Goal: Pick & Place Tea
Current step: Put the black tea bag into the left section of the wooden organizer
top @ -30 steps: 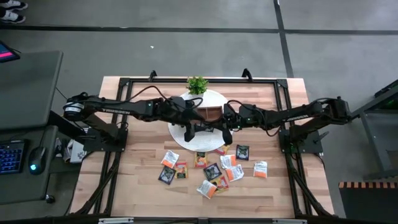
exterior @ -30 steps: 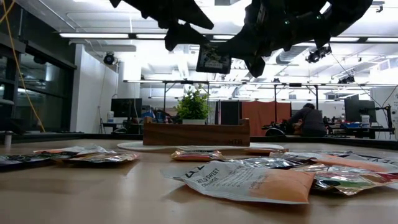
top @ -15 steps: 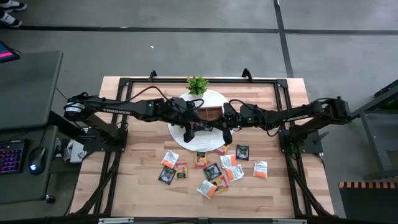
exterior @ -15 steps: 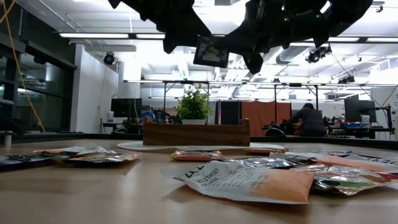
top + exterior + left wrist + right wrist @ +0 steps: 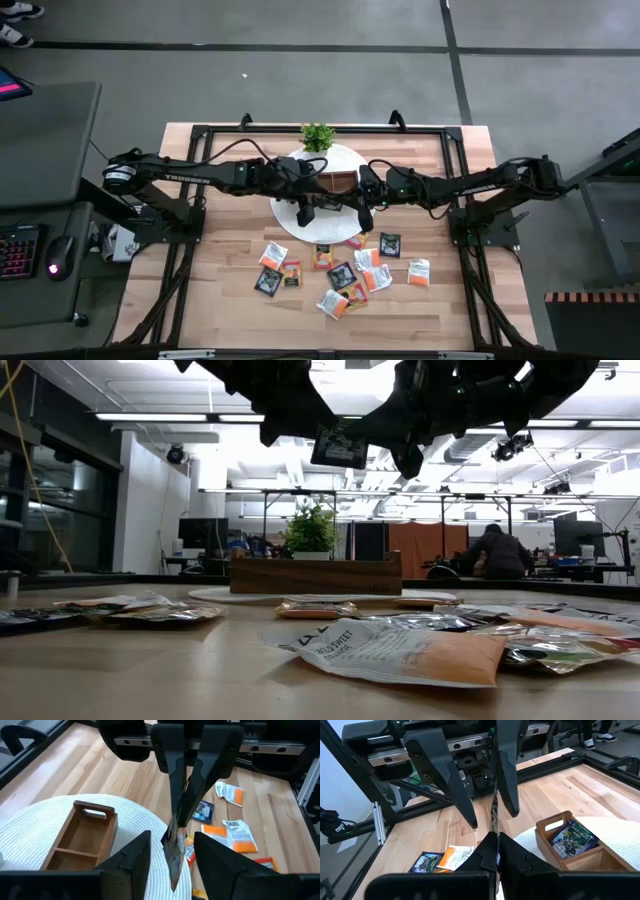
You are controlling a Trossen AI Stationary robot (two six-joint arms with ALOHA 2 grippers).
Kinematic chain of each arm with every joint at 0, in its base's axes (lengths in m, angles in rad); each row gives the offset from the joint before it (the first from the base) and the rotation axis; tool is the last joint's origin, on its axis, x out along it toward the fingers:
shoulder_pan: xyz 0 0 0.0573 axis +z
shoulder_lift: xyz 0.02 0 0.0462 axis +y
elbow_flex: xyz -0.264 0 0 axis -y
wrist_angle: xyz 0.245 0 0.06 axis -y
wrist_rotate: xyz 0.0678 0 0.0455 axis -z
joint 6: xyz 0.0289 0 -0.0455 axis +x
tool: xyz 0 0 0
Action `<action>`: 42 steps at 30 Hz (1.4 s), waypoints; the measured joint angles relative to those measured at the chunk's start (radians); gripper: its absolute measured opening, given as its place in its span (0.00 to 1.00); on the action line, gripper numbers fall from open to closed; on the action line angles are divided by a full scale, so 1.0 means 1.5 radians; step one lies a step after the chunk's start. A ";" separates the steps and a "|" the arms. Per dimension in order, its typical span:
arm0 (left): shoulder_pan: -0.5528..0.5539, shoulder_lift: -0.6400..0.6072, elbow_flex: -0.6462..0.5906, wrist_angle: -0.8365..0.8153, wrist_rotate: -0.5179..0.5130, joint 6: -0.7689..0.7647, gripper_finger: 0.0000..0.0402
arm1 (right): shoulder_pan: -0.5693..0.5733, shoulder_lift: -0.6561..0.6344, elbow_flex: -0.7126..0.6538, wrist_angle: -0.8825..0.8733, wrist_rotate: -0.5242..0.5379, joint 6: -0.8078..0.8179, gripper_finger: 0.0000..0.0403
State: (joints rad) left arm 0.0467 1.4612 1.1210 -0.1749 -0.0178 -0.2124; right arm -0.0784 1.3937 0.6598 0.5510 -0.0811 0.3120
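My left pincer hangs above the round white mat, its jaws partly spread on either side of a dark tea sachet without clearly touching it. My right pincer pinches that sachet shut by one edge, holding it upright in the air between us. Another dark sachet lies in an end compartment of the wooden tray. The remaining sachets lie scattered on the worktop.
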 joint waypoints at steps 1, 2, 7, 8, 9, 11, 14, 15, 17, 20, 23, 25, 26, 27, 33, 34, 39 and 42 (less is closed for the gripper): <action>0.000 0.000 0.000 0.000 0.000 0.000 0.32 | 0.000 0.000 0.000 0.000 0.000 0.000 0.00; 0.000 0.000 0.000 0.000 0.000 -0.001 0.30 | 0.000 0.000 0.000 0.000 0.000 0.000 0.00; 0.000 0.000 0.000 -0.001 -0.021 0.005 0.11 | 0.000 0.000 0.000 0.000 0.000 0.000 0.00; 0.000 0.000 0.000 -0.003 -0.026 0.005 0.07 | 0.000 0.000 0.000 0.000 0.000 0.000 0.00; -0.001 0.000 0.000 -0.004 -0.027 0.005 0.04 | 0.000 0.000 0.000 0.000 0.000 0.000 0.00; 0.000 0.000 0.000 -0.005 -0.028 0.006 0.02 | 0.000 0.000 0.000 -0.001 0.001 0.000 0.00; -0.001 0.000 0.000 -0.006 -0.028 0.006 0.01 | 0.000 0.000 0.000 -0.001 0.000 0.001 0.00; -0.001 0.000 0.000 -0.007 -0.028 0.006 0.01 | 0.000 0.000 0.000 -0.001 0.000 0.001 0.00; -0.001 0.000 0.000 -0.007 -0.029 0.006 0.00 | 0.000 0.000 0.000 -0.001 -0.003 0.002 0.00; -0.001 0.000 0.000 -0.007 -0.031 0.006 0.00 | 0.000 0.000 0.000 0.005 -0.018 0.004 0.01; -0.001 0.000 0.001 -0.009 -0.041 0.006 0.00 | 0.000 0.000 0.000 0.016 -0.026 0.018 0.05; -0.001 0.000 0.001 -0.012 -0.044 0.006 0.00 | 0.000 0.000 -0.001 0.024 -0.040 0.026 0.11; -0.001 0.000 0.001 -0.013 -0.045 0.006 0.00 | -0.001 0.000 -0.001 0.028 -0.044 0.030 0.14; -0.001 0.000 0.001 -0.013 -0.045 0.006 0.00 | -0.001 0.000 -0.001 0.031 -0.045 0.032 0.18; 0.000 0.000 0.001 -0.066 -0.084 0.015 0.00 | -0.006 0.000 -0.001 0.021 -0.054 0.035 0.44; -0.001 0.000 0.001 -0.083 -0.101 0.017 0.00 | -0.010 -0.003 -0.001 0.013 -0.064 0.035 0.48; 0.000 -0.020 0.001 -0.164 -0.202 0.016 0.00 | -0.034 -0.036 -0.001 -0.043 -0.062 0.049 0.60; 0.000 -0.022 -0.001 -0.195 -0.246 0.002 0.00 | -0.053 -0.072 -0.001 -0.091 -0.061 0.049 0.62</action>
State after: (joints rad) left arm 0.0463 1.4287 1.1189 -0.4675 -0.3866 -0.2096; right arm -0.1580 1.2856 0.6590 0.4146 -0.1725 0.3850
